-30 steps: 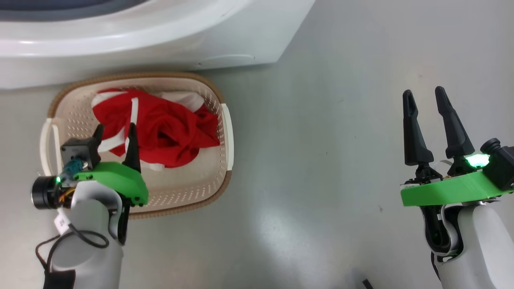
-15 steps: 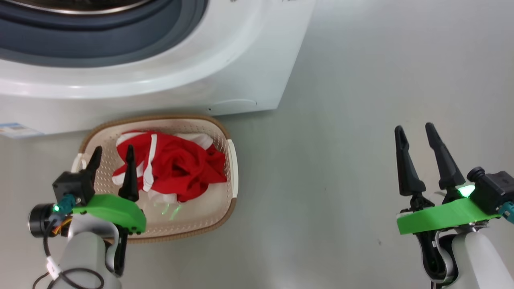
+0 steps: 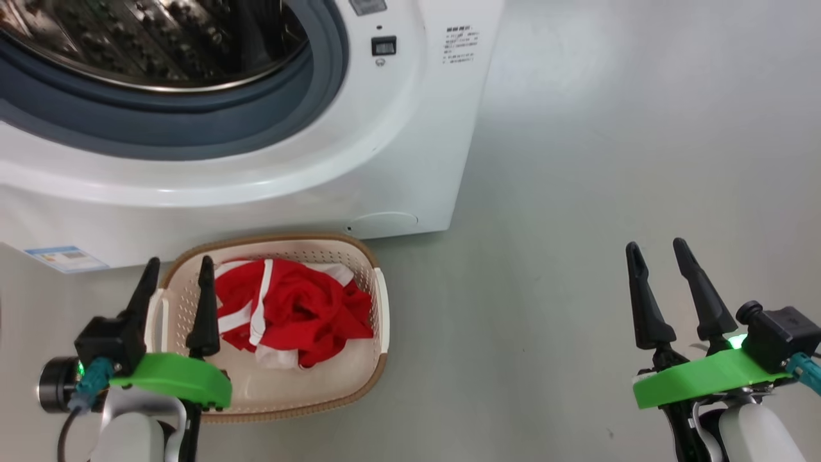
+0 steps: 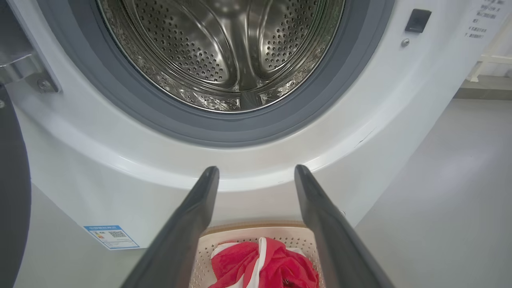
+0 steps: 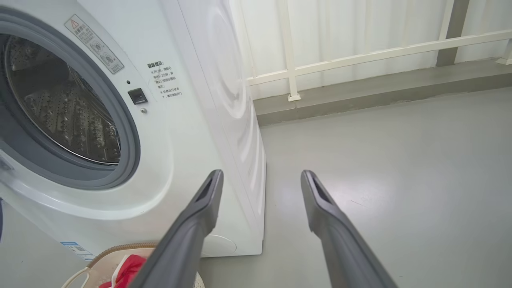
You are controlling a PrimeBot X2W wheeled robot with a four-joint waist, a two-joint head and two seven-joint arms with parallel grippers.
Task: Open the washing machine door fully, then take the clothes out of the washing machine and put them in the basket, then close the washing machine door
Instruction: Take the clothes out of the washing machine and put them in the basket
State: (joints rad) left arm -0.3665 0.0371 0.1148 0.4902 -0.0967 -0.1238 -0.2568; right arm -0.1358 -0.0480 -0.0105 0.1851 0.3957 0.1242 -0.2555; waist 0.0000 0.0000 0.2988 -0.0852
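My head view sits higher than a second ago, now showing the washing machine (image 3: 385, 147) and its drum (image 3: 147, 38). The clothes (image 3: 301, 311) lie in the basket (image 3: 269, 239) before it; left gripper (image 3: 179, 262) and right gripper (image 3: 655, 244) gape, jaws empty.

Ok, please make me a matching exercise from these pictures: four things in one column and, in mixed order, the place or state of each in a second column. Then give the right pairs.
Things:
1. the clothes
2. the drum
3. the basket
4. the right gripper

Places or states:
a. on the floor, in front of the washing machine
b. jaws open, nothing between them
c. piled inside the basket
d. bare steel, no clothes seen inside

Pairs: 1-c, 2-d, 3-a, 4-b
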